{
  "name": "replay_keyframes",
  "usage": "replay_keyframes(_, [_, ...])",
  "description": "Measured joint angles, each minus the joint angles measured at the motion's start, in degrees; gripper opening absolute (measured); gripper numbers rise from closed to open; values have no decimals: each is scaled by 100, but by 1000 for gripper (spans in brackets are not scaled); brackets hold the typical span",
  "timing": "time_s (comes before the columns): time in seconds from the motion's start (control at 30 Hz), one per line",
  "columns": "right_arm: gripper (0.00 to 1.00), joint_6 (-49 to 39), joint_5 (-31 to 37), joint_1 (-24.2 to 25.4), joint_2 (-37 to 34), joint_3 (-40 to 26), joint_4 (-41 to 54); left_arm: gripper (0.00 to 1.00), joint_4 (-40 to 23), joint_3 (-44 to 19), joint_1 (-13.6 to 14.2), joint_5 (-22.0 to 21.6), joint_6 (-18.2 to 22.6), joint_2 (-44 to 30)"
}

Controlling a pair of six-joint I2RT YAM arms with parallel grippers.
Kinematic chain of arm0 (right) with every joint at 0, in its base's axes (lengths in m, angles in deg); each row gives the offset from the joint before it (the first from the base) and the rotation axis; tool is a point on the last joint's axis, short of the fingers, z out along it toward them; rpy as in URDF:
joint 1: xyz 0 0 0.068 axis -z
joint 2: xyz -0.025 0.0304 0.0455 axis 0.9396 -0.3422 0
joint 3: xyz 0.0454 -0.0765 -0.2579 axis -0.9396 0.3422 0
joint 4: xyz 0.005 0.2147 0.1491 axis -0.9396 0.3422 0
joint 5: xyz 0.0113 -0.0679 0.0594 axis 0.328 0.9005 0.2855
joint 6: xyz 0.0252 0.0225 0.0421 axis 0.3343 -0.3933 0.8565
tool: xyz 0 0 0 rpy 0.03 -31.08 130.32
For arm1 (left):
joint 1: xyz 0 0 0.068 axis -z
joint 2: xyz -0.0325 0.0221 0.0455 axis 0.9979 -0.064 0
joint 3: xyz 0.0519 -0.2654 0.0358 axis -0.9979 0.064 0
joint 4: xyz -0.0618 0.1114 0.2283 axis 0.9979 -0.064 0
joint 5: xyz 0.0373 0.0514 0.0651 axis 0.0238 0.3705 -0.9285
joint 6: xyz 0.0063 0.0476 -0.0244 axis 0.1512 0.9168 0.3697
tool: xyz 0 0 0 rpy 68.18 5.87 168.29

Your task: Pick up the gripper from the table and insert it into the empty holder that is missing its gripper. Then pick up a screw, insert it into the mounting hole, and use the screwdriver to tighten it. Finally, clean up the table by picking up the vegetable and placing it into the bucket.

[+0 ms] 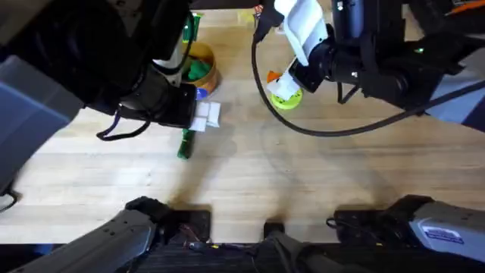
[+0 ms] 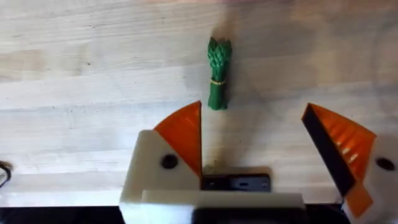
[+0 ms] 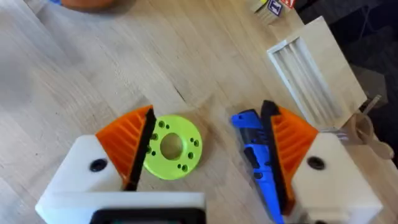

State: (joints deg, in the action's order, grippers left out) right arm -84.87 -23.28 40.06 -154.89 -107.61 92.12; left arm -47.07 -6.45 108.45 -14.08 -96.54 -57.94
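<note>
With the vegetable (image 2: 218,73) lying on the desk (image 1: 303,182) just ahead of the left gripper (image 2: 267,143), whose fingers are apart, and the bucket (image 1: 201,67) near, cleanup looks unfinished, while the right gripper (image 3: 205,146) hangs open beside the screwdriver (image 3: 258,155).

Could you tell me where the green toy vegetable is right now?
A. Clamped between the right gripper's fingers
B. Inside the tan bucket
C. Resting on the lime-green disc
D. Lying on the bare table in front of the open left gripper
D: the vegetable lies on the wooden table, apart from the left gripper, whose fingers stand wide open just short of it.
</note>
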Motion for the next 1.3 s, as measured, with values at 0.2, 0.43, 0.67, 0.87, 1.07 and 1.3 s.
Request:
replay_keyframes(0.2, [991, -50, 2, 0, 0, 0, 0, 992, 737, 1013, -835, 293, -274, -76])
replay_keyframes(0.43, [991, -557, 2, 0, 0, 0, -3, 992, 1373, 1628, -1113, 590, -64, -535])
replay_keyframes(0.67, [990, -757, 2, 101, 0, 0, -9, 992, 1430, 1626, -1114, 598, 240, -1291])
replay_keyframes(0.87, [991, -792, 3, 251, 0, 0, -9, 992, 1641, 1625, -1114, 612, 629, -2031])
replay_keyframes(1.07, [991, -798, 2, 254, 0, 0, -9, 501, 1641, 1576, -1097, 809, 778, -2171])
replay_keyframes(1.3, [991, -796, 2, 254, 0, 0, -9, 23, 1614, 1533, -1097, 687, 809, -2167])
